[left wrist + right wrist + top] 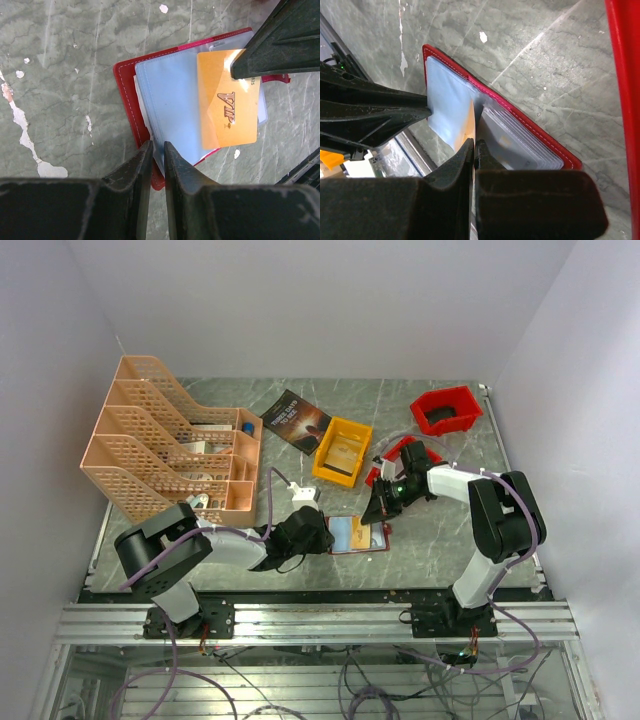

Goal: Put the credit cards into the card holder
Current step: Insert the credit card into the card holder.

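The dark red card holder lies open on the marble table, its pale clear pockets facing up. My left gripper is shut on the near edge of one clear pocket sheet, lifting it from the red cover. An orange "VIP" credit card sits partly inside that pocket. My right gripper is shut on the card's edge, and its finger shows at the top right of the left wrist view. In the right wrist view, the left gripper's fingers hold the sheet from the left side.
A yellow bin and a dark-covered book lie behind the holder. One red bin stands at the back right, another beside the right arm. A peach file rack fills the left side.
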